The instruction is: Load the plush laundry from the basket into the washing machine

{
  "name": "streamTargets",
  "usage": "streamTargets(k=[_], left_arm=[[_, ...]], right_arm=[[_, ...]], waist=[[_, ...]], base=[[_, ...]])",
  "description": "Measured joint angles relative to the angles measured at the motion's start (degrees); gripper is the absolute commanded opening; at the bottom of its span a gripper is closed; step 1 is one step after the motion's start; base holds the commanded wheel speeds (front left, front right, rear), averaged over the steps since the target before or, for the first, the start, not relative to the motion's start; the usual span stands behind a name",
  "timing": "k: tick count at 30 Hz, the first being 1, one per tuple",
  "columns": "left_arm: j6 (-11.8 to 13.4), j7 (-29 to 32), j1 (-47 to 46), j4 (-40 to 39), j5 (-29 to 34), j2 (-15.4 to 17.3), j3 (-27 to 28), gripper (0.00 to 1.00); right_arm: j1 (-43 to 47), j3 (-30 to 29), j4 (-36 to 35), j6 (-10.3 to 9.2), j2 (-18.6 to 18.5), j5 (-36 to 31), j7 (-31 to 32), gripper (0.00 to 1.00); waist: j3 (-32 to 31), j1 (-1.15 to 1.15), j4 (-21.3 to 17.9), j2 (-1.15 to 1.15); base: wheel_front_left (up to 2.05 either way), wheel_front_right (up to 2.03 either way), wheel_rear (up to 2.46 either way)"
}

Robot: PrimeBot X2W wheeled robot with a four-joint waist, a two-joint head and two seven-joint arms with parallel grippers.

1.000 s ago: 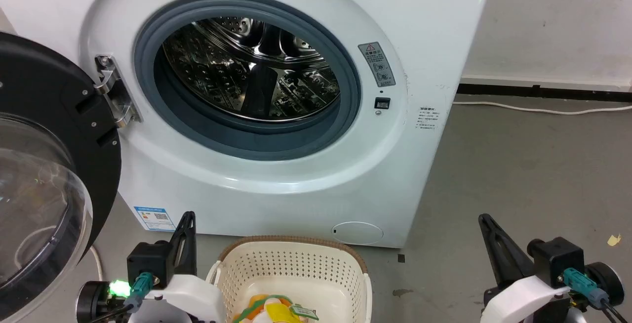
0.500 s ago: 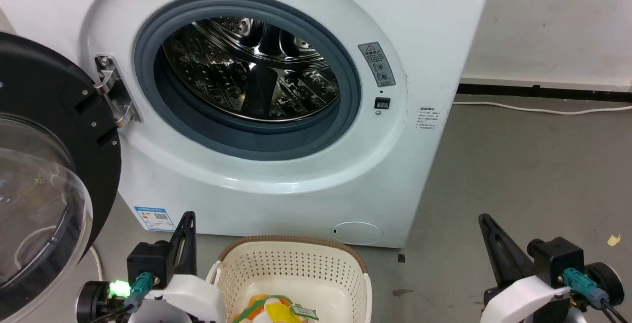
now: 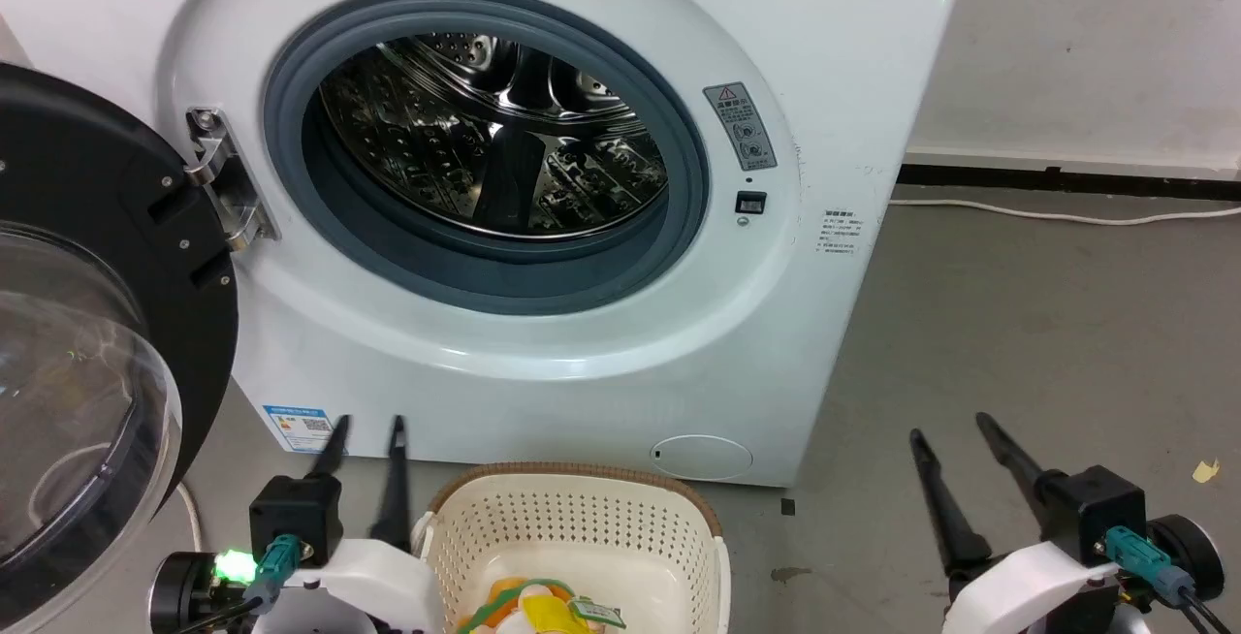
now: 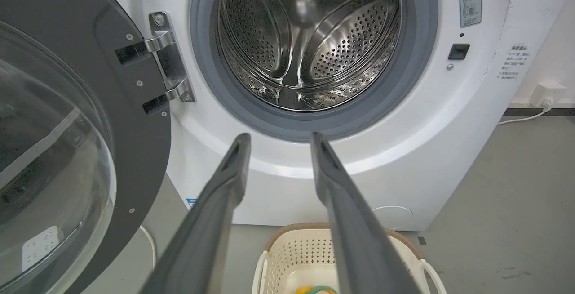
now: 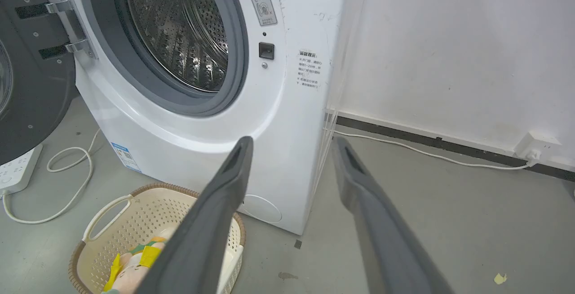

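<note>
Both left jaws and right jaws stand partly open, holding nothing; I see the plush toy (image 3: 538, 610) lying in the basket (image 3: 582, 518) on the floor (image 3: 1018, 324), just before the washing machine (image 3: 582, 392).

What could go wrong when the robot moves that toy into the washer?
The plush laundry lies low in the basket, so the open left gripper might catch the basket itself instead of the toy. Being soft, it could slip from a shallow pinch and land on the floor short of the washing machine. The open door beside that gripper might get bumped.
</note>
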Motion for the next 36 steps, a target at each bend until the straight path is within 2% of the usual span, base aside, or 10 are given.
streamTargets(k=[18,36], left_arm=[[0.1,-1.6,-0.2,0.8,-0.1,0.0,-1.3,1.00],[-1.1,-2.6,-6.0,11.0,-0.7,2.0,-2.7,1.00]], right_arm=[[0.0,-0.8,0.0,0.00,0.0,2.4,-1.6,1.00],[-2.6,-0.9,-1.2,0.00,0.0,6.5,-3.8,1.00]], waist=[[2.7,0.00,-1.0,0.00],[10.4,0.01,-4.5,0.00]], base=[[0.00,0.00,0.00],[0.00,0.00,0.00]])
